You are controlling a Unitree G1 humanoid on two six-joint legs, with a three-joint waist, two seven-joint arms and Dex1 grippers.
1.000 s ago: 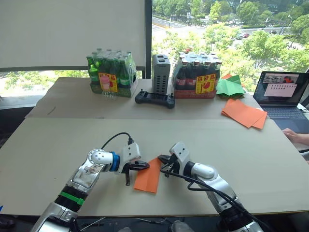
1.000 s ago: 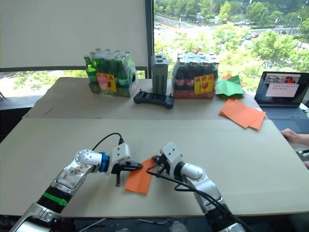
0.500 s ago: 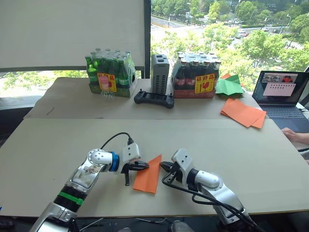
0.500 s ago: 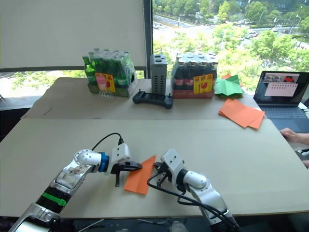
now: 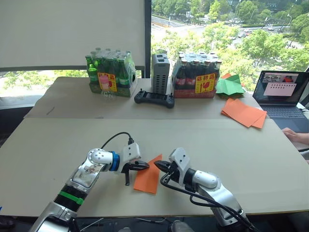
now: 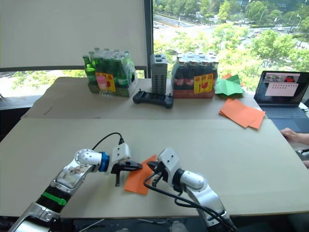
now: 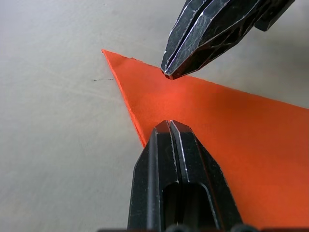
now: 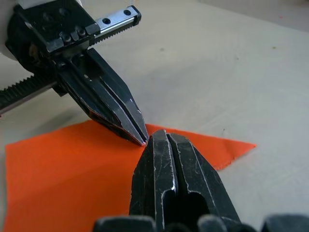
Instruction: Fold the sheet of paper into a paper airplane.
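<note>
Left wrist view: paper [image 7: 203,121] beneath closed jaws.

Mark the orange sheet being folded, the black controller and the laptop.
sheet of paper [image 5: 147,180]: left eye view, middle of its flat face.
black controller [image 5: 154,99]: left eye view, centre body.
laptop [image 5: 281,88]: left eye view, screen.

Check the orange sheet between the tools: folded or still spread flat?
Folded: the sheet of paper lies on the table as a narrow pointed wedge, not a square. Layers cannot be told.
</note>
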